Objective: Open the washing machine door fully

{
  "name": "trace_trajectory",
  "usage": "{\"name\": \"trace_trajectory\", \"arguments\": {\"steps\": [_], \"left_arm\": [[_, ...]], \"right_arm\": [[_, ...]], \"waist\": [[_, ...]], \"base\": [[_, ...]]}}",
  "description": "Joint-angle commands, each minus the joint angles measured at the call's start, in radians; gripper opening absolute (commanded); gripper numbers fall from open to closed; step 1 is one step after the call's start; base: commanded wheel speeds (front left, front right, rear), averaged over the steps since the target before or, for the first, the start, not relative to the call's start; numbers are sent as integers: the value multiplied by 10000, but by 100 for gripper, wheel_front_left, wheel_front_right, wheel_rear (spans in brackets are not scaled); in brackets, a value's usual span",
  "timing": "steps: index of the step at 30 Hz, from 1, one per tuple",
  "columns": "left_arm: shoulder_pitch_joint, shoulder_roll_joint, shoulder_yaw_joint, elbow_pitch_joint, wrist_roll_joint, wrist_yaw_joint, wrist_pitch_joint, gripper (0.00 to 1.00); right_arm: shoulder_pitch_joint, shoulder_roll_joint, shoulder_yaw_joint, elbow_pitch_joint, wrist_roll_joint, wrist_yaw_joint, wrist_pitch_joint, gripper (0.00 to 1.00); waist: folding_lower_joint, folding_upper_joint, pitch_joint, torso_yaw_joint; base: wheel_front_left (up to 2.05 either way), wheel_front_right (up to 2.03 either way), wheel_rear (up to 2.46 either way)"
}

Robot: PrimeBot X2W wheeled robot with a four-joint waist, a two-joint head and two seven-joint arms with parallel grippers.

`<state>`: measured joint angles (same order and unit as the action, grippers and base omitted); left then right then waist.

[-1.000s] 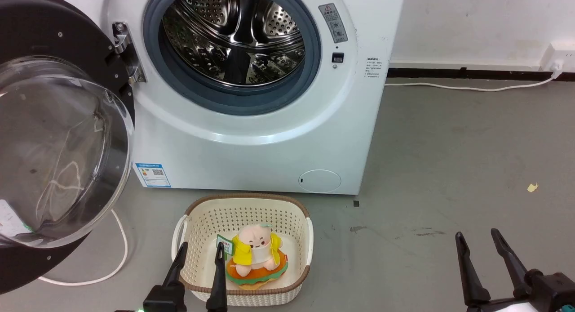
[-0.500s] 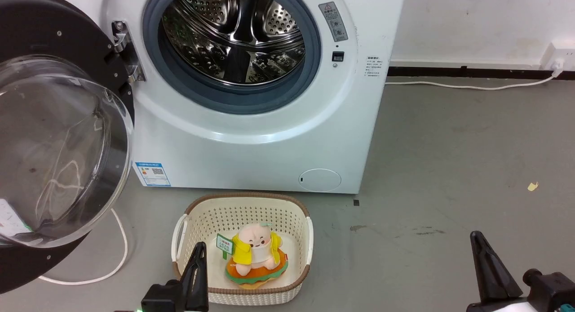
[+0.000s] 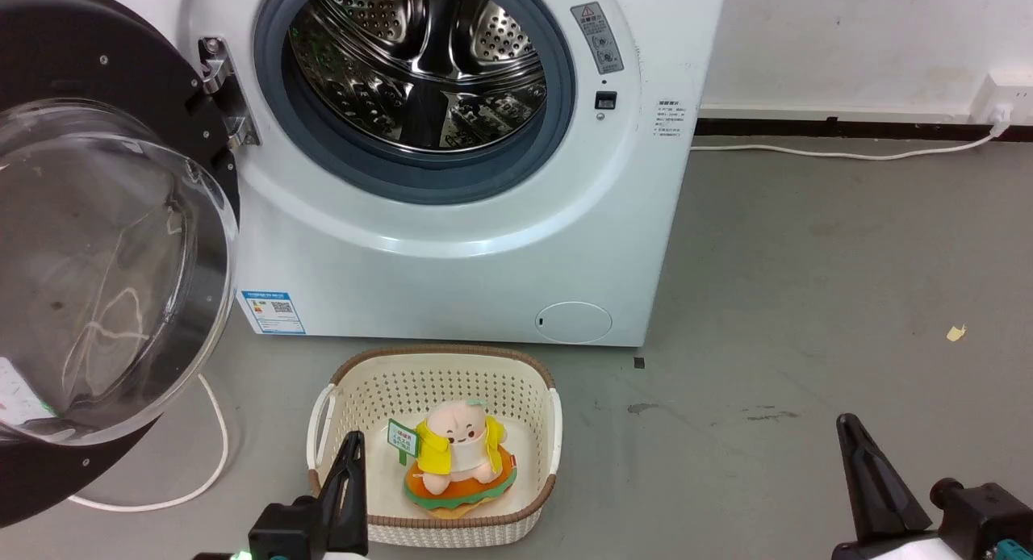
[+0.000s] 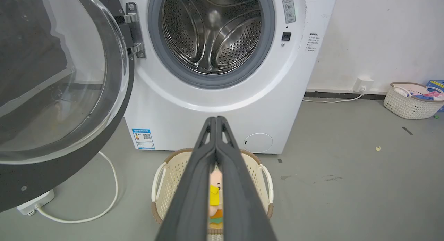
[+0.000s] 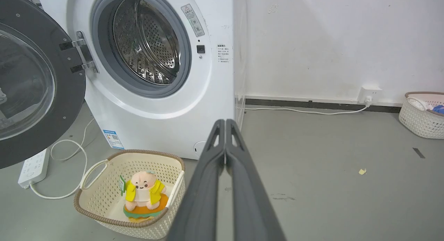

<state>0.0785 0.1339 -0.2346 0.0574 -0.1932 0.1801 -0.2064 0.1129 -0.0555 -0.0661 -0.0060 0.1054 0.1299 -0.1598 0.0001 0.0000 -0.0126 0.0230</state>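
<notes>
Seemingly the work is all but done; the washing machine door (image 3: 105, 245) hangs swung wide on its hinge (image 3: 219, 92), out to the robot's left of the washer (image 3: 452, 269), with its glass bowl bulging toward the head camera and its black rim clear of the front panel; the steel drum (image 3: 420, 60) and its grey ring stand wholly uncovered. Whether the hinge has any travel left cannot be told from these views (the door's far edge runs off the picture), so I judge the opening complete or very nearly so; at most a last nudge outward would remain.

Neither arm touches the door; the left gripper (image 4: 215, 118) has its two fingers pressed together on nothing, low in front of the basket (image 3: 452, 360) that sits on the floor just before the washer, a plush toy (image 3: 456, 455) inside it; the right gripper (image 5: 225, 121) likewise has its fingers together and empty, over bare floor well apart from the machine. Both look parked rather than working, which fits a finished task.
</notes>
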Motion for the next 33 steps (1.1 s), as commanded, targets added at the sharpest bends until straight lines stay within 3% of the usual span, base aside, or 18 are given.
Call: {"name": "trace_trajectory", "arguments": {"steps": [1, 33], "left_arm": [[-119, -77, 117, -54, 142, -98, 75, 0], [-317, -302, 778, -209, 672, -603, 665, 0]], "right_arm": [[-135, 9, 25, 10, -87, 1, 51, 0], [-430, 22, 214, 25, -374, 3, 510, 0]], "waist": [[0, 0, 2, -4], [-1, 0, 39, -71]], "base": [[0, 0, 0], [0, 0, 0]]}}
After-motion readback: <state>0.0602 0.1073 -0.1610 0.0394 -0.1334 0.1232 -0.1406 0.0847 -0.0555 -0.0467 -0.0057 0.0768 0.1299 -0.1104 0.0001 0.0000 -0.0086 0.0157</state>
